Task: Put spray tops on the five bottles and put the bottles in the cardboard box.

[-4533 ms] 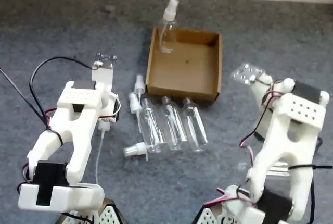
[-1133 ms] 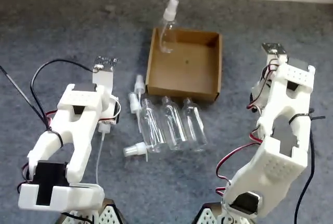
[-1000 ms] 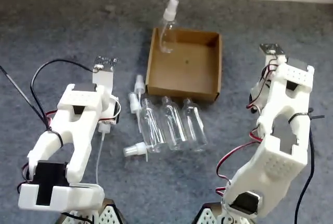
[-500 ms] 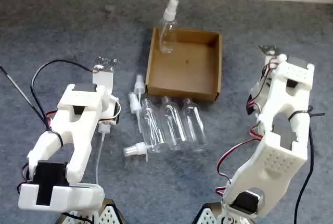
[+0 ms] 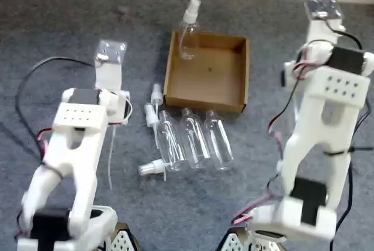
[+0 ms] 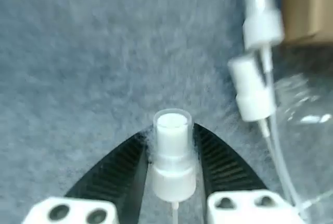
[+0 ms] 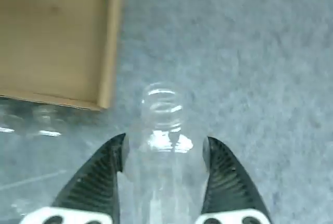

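Left gripper (image 6: 172,133) grips a white spray top (image 6: 171,159) near the cardboard box (image 6: 307,5); right gripper (image 7: 166,141) grips a clear open-necked bottle (image 7: 164,122) near the box's corner.

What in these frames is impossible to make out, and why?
Held bottle: right wrist view, base cut off by the frame edge.
Held top: left wrist view, its tube runs off the edge, so its length is unknown.
Lying bottles: right wrist view, blurred and cut by the edge; count unclear.
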Robot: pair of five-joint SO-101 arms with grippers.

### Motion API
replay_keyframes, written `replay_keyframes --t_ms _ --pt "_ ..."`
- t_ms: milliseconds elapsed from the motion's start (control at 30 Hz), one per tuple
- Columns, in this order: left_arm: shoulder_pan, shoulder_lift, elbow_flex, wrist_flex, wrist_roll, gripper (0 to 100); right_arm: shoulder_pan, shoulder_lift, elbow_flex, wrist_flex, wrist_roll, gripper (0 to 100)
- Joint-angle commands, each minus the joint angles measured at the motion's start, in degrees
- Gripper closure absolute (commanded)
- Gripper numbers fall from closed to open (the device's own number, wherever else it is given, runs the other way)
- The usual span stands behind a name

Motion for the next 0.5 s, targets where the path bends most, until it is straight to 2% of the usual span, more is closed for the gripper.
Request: replay_keyframes --t_ms 0,200,333,467 --pt "-0.8 -11.7 -7.0 3.2 0.0 99 -10.2 -12.3 6.6 -5.4 -3.3 99.5" --pt "-0.8 -25.3 -15.8 4.9 1.2 99 -28.3 -26.9 28.8 -22.4 -4.9 99.5" --pt "-0.7 -31.1 -20.8 4.5 7.1 99 -37.2 -33.5 42.8 -32.5 -4.9 99.5" --pt "-0.8 -35.0 -22.1 4.3 15.5 99 -42.9 -36.6 52.5 -37.1 -4.9 99.5"
